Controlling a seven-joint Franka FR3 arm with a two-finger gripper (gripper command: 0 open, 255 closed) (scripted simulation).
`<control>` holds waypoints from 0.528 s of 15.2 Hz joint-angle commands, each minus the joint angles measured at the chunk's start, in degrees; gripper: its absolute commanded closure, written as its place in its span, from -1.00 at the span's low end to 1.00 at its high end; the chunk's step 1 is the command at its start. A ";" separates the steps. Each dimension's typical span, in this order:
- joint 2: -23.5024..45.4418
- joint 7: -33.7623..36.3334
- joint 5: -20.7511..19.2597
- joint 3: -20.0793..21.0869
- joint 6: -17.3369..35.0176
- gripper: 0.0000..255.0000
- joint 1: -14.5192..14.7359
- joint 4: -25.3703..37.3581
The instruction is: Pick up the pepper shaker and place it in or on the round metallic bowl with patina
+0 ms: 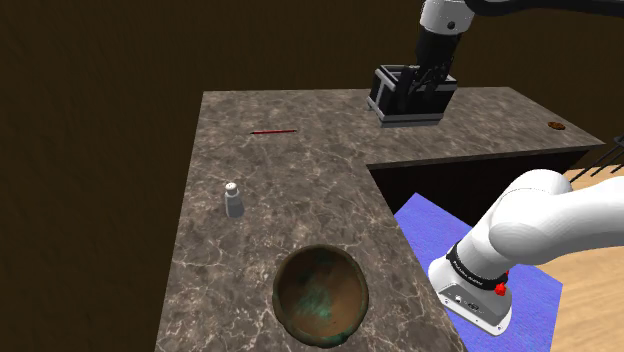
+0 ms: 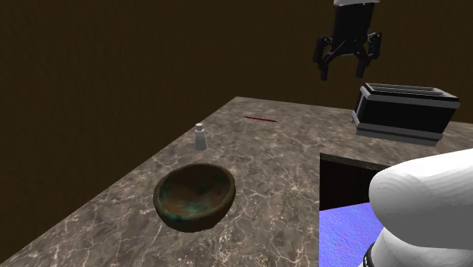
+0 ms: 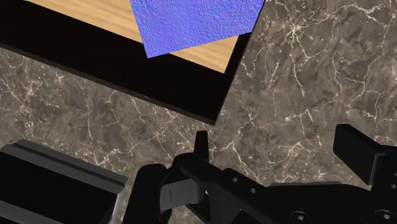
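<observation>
You've got white rounded arm (image 1: 545, 220) links, dark joint rings, all-black jaws, small red knob (image 1: 500, 289) near the base (image 1: 468, 298).

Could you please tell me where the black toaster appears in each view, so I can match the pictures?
Shoulder view: the black toaster is upper right of the middle, at the far end of the counter.
Second exterior view: the toaster is at the right, on the counter's far part.
Wrist view: the toaster is close beside the open gripper.
Shared landmark: the blue mat beyond the counter's inner corner.
</observation>
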 commanded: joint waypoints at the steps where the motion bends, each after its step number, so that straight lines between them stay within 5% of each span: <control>1: 0.00 0.00 0.00 0.00 0.00 -1.00 0.00 0.00; 8: 9.29 7.86 4.06 6.66 6.12 -1.00 2.49 1.92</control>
